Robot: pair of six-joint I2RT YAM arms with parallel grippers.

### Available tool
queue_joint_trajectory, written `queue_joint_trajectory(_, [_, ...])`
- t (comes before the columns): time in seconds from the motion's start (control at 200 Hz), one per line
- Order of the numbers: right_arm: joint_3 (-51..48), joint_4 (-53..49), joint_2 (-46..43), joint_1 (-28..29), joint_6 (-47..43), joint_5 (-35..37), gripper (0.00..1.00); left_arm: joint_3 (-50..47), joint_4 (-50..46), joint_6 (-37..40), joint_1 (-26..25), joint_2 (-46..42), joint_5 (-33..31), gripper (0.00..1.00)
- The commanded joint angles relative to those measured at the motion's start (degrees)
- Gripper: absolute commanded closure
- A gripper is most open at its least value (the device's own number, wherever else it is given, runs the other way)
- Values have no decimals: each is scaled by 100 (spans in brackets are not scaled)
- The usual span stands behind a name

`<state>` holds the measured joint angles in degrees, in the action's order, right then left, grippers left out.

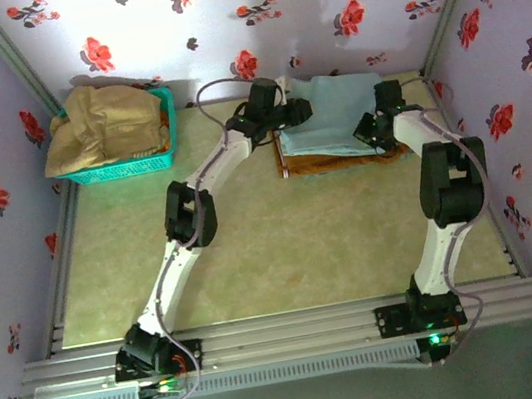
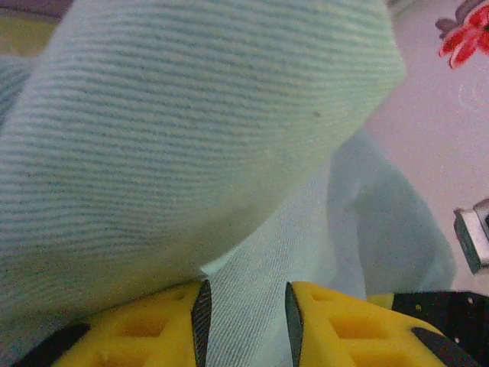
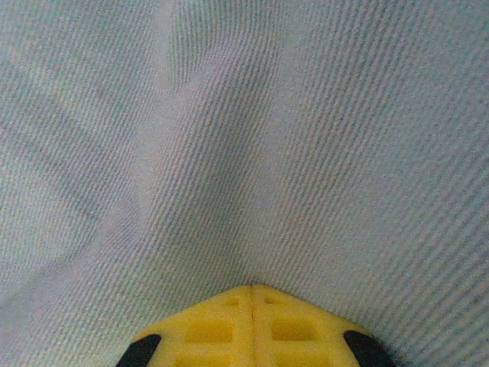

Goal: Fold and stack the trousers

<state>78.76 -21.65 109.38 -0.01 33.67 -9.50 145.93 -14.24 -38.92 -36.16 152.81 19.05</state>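
The trousers (image 1: 328,109) are one pale blue pair, and from above they lie to the right of the single teal basket (image 1: 129,165), at about its depth on the table (image 1: 284,247) and well apart from it. They are spread over one orange-brown garment (image 1: 326,161), whose edge shows along their near side. One beige garment (image 1: 106,118) is heaped in the basket. Two arms reach toward the blue cloth: the left gripper (image 1: 284,121) is at the end of the trousers nearer the basket, and the right gripper (image 1: 369,133) is at the end farther from it, only the right one down at the fabric. From this height I cannot tell how either pair of jaws stands. In the left wrist view, the trousers (image 2: 191,138) bulge up in one big rounded fold above the left gripper (image 2: 244,310). Its two yellow fingers (image 2: 336,321) stand a narrow gap apart with a strip of ribbed blue cloth running down between them — part open, not gripping the trousers. One red flower (image 2: 466,38) of the wall pattern shows past the fold. In the right wrist view, the trousers (image 3: 306,138) stretch across everything above the right gripper (image 3: 252,294). Its two yellow fingers (image 3: 290,329) are pressed flat together, and one raised ridge of cloth runs down to their tips — the fabric looks pinched there.
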Motion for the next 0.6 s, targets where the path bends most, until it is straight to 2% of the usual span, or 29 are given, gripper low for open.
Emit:
queue_joint_trajectory(0.0, [-328, -2, -226, 1, 111, -218, 100, -316, 388, -395, 157, -231, -742, 65])
queue_joint_trajectory(0.16, [-479, -126, -189, -86, -31, -37, 100, -1497, 1381, -1266, 405, -615, -980, 61])
queue_joint_trajectory(0.345, [-676, -52, -184, -175, -71, 17, 100, -2802, 2247, -1396, 512, -1348, -1375, 56])
queue_joint_trajectory(0.49, [-678, -110, -217, -175, -115, 25, 100, -2655, 1826, -1124, 680, -1398, -1492, 55])
queue_joint_trajectory(0.595, [-670, -167, -315, -166, -99, -5, 100, -2134, 1037, -856, 792, -1149, -1442, 55])
